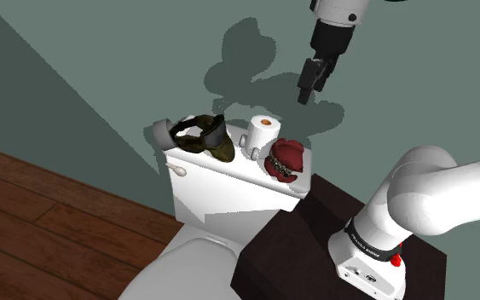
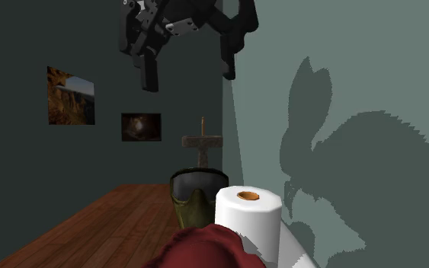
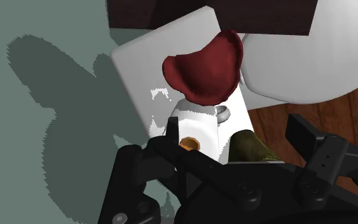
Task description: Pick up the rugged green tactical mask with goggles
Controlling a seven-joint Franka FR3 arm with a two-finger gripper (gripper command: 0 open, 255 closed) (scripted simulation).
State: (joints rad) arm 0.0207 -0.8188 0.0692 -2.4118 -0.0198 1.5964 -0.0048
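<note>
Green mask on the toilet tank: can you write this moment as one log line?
green mask: on toilet tank, untouched | gripper: open, empty, high above the tank | beside mask: toilet roll, dark red item

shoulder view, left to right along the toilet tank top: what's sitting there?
olive-green mask with goggles → white toilet paper roll → dark red object
</note>
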